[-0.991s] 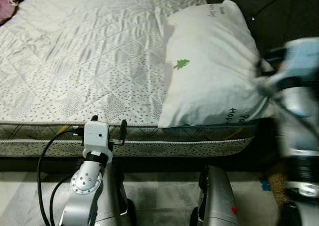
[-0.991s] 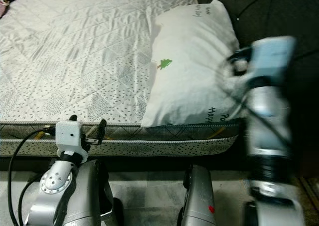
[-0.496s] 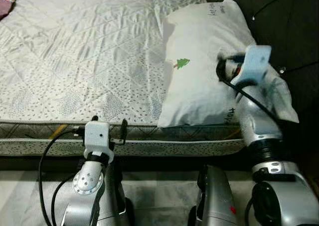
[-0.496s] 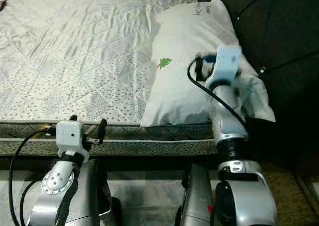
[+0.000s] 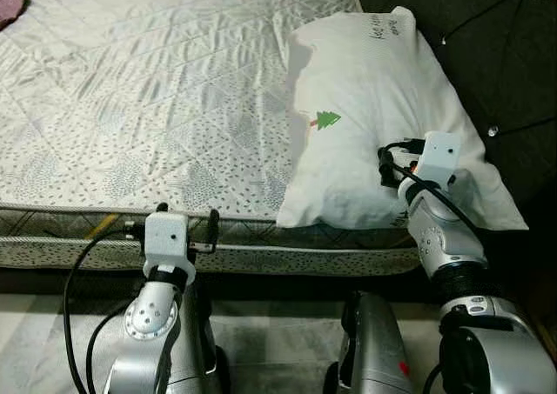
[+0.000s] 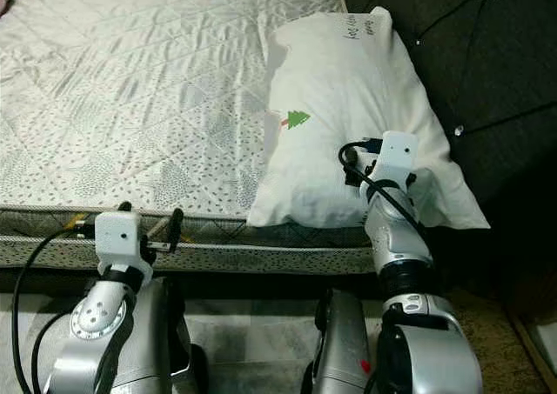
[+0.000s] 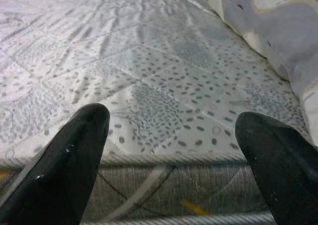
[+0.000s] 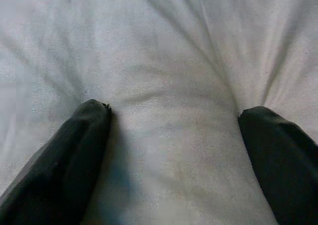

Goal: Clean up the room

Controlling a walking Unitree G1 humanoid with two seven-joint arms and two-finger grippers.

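One white fabric pillow with a small green tree print (image 5: 365,124), lying at the quilted grey-patterned mattress's (image 5: 148,90) head end. Right gripper (image 8: 174,135) spread wide, fingers pressing its cloth, apparently mid-adjustment; next, likely closing to reposition. Left gripper (image 7: 171,140) open, idle at the mattress edge.

Pillow (image 5: 365,124): white, small green tree print, dark lettering. Bed (image 5: 157,90): pale grey quilt, diamond stitching, speckled patches. Headboard (image 5: 487,55): black, tufted.

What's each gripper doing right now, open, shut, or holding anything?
Left gripper: open, holding nothing, at the quilted mattress edge.
Right gripper: open, fingers pressed into the white tree-print pillow, not clamped.
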